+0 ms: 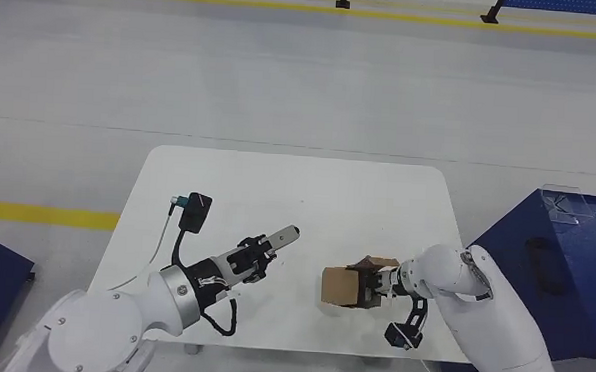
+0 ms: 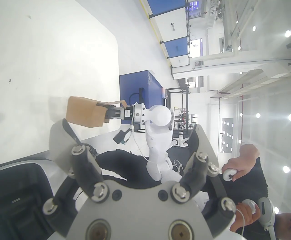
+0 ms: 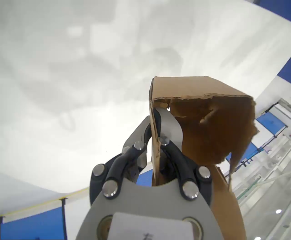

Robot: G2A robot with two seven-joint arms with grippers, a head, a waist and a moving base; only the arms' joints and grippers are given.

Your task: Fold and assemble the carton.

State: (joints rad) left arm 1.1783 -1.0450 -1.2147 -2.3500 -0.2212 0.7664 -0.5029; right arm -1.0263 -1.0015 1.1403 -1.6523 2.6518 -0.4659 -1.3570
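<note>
A small brown carton (image 1: pixel 346 285) is held up over the front right of the white table (image 1: pixel 288 191). My right gripper (image 1: pixel 381 285) is shut on one wall of the carton (image 3: pixel 195 118), one finger inside and one outside. Its open end has torn, loose flaps. The carton (image 2: pixel 85 112) appears in the left wrist view held by the right gripper (image 2: pixel 106 113). My left gripper (image 1: pixel 281 235) hovers over the table to the carton's left, open with nothing between its fingers (image 2: pixel 195 138).
A blue cabinet (image 1: pixel 545 257) stands just off the table's right side. A small black device on a cable (image 1: pixel 195 212) hangs by my left arm. The far half of the table is bare white surface.
</note>
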